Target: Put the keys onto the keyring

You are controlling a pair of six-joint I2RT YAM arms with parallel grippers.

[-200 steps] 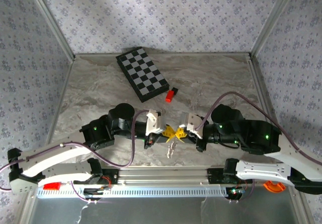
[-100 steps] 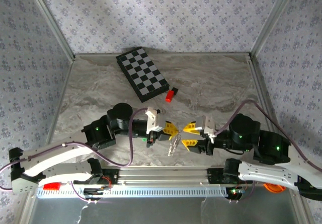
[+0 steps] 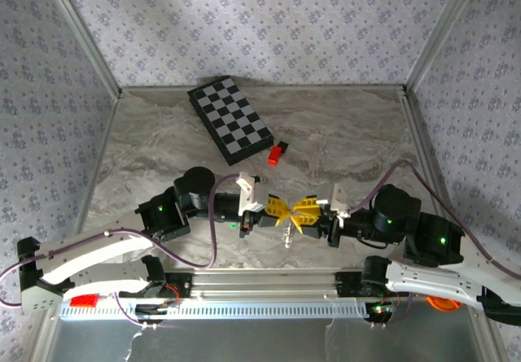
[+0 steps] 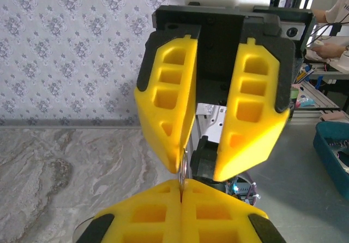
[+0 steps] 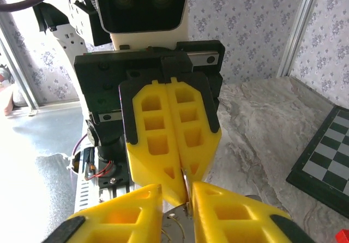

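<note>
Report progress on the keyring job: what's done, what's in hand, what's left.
Done: the keyring is picked up, pinched in the shut left gripper and hanging below it. In hand: the right gripper faces it tip to tip, its fingers slightly apart around the thin metal. Left: threading the key. Whether it is already on the ring I cannot tell.

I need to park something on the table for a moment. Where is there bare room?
There are two bare patches of table. One is far right, between the red-and-black block and the right wall. The other is far left, between the checkerboard and the left wall. The near centre is crowded: the left gripper and right gripper meet tip to tip, with the keyring at their tips.
</note>
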